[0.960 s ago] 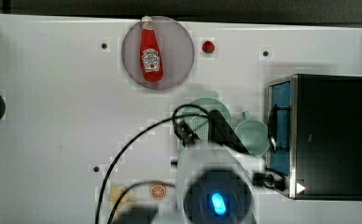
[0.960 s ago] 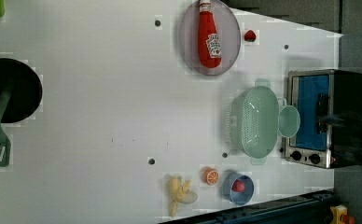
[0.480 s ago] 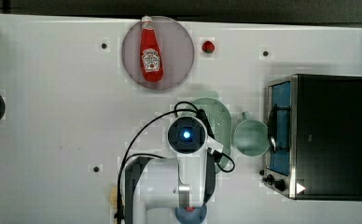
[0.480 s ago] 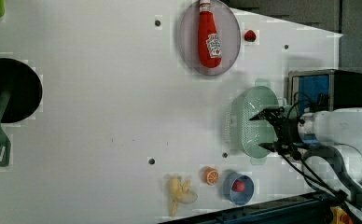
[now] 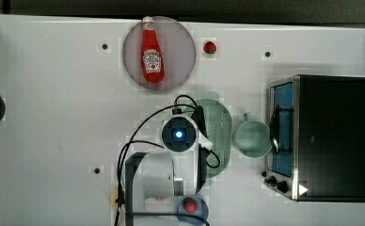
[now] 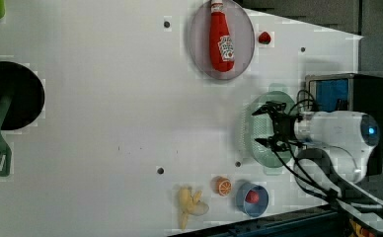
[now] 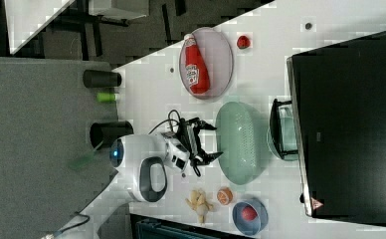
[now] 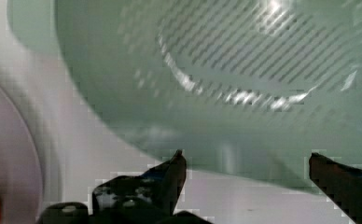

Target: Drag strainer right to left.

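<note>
The strainer (image 5: 219,132) is a pale mint-green oval with a holed bowl, standing on the white table beside the green cup (image 5: 252,139). In the right view my gripper (image 7: 215,141) stands open at the strainer (image 7: 241,142), on the right view's left side of it, fingertips by the rim. In the left view the gripper (image 6: 257,127) hangs over the left part of the strainer (image 6: 267,160). In the wrist view the strainer's bowl (image 8: 216,70) lies close ahead, and the gripper (image 8: 247,158) has nothing between its two spread fingers. My arm's wrist (image 5: 178,134) covers the strainer's edge in the top view.
A toaster oven (image 5: 326,136) stands just beyond the cup. A ketchup bottle (image 5: 152,52) lies on a round plate, with a strawberry (image 5: 210,47) beside it. A blue bowl (image 6: 252,198), an orange half (image 6: 223,186) and a piece of ginger lie near the table's edge. A black pan (image 6: 12,96) sits far off.
My arm has come down to the strainer. The fingers have stayed apart. The strainer has not moved.
</note>
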Controlling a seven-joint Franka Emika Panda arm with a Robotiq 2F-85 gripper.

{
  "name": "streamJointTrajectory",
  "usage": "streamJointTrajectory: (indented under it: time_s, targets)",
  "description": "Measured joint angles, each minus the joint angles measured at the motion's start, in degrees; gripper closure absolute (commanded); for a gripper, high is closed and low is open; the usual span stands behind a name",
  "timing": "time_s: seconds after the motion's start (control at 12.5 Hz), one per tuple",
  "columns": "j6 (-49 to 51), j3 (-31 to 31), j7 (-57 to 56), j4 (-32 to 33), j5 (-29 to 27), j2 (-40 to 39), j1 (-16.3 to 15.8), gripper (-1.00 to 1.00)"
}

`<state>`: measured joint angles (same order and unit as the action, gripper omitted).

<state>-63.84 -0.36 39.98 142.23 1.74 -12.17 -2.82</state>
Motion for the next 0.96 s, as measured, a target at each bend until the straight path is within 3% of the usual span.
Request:
streamJointTrajectory:
  time_s: [0.48,0.96]
  targets:
    - [-8.67,0.44,1.59,-0.90,1.56,-8.76,-1.29,-1.00]
    - [-8.67,0.98,7.25,-1.01,1.95,-9.47,-1.30,-1.00]
